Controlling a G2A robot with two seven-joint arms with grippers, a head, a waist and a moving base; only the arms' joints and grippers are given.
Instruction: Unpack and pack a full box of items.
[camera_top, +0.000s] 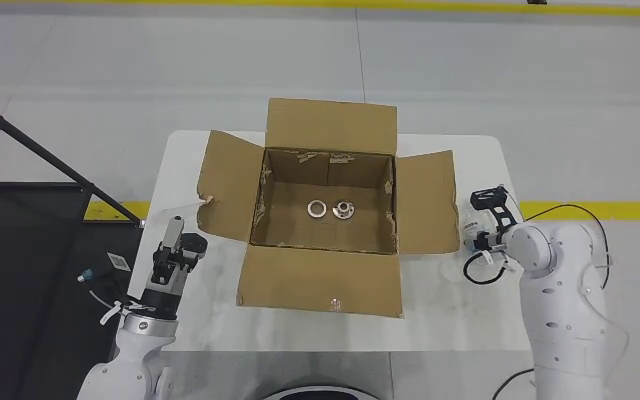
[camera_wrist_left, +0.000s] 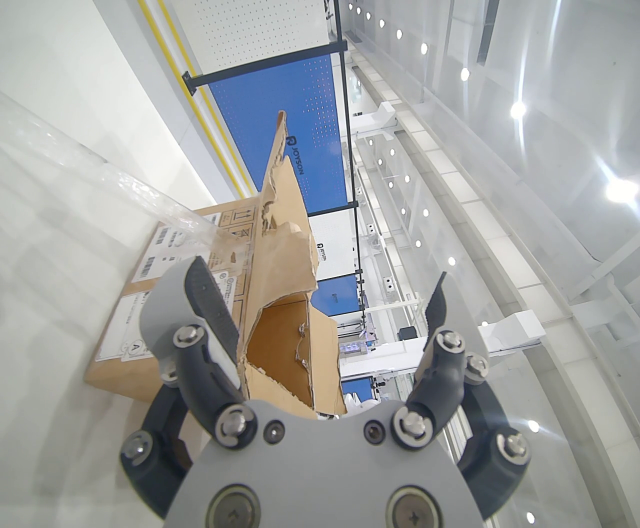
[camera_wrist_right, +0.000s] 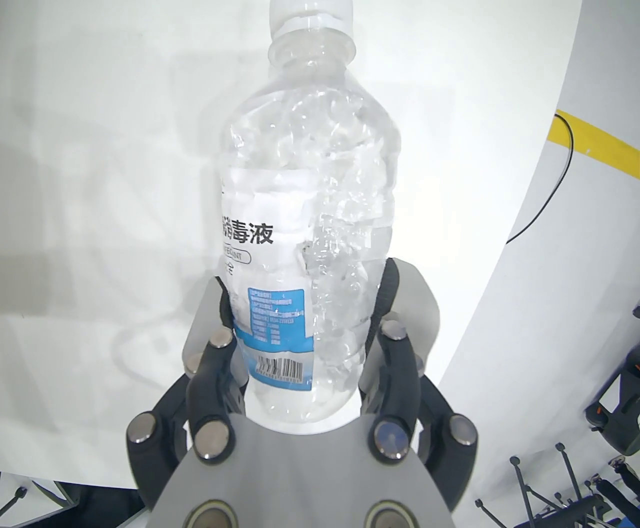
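An open cardboard box (camera_top: 330, 125) sits in the middle of the white tabletop (camera_top: 188, 165), its four flaps folded outward and lying spread around the opening. On the box floor, near the centre, lie a pale ring (camera_top: 317, 209) and, just beside it, a small round metallic part (camera_top: 344, 210); the two are close together but seem not to touch.

The left pincer (camera_top: 179, 243) is over the tabletop by the near left corner of the box, just off the torn edge of the left flap. In the left wrist view the left pincer (camera_wrist_left: 320, 280) has its two fingers (camera_wrist_left: 210, 300) spread well apart with nothing gripped between them. Beyond them rise the ragged flap and the labelled side wall of the box (camera_wrist_left: 280, 210).

The right pincer (camera_top: 479, 238) is at the right side of the tabletop, just beyond the outer edge of the right flap. In the right wrist view the right pincer (camera_wrist_right: 310, 285) is clamped on the lower body of a clear plastic bottle (camera_wrist_right: 310, 200). One finger presses against each side of the bottle. The bottle has a white cap and a label with a blue panel and a barcode. It points away from the wrist, over the white surface. Whether it rests on the tabletop or is held above it cannot be told.
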